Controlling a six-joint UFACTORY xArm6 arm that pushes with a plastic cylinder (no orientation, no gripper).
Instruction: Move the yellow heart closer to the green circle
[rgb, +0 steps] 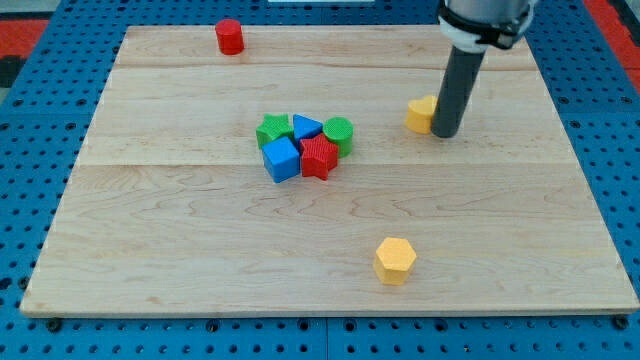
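Observation:
The yellow heart lies at the upper right of the wooden board, partly hidden behind my rod. My tip rests on the board right against the heart's right side. The green circle sits to the heart's left, at the right end of a cluster in the board's middle. A gap of bare wood separates the heart and the green circle.
The cluster also holds a green star, a blue triangle, a blue cube and a red star. A red cylinder stands near the top edge. A yellow hexagon lies toward the view's bottom.

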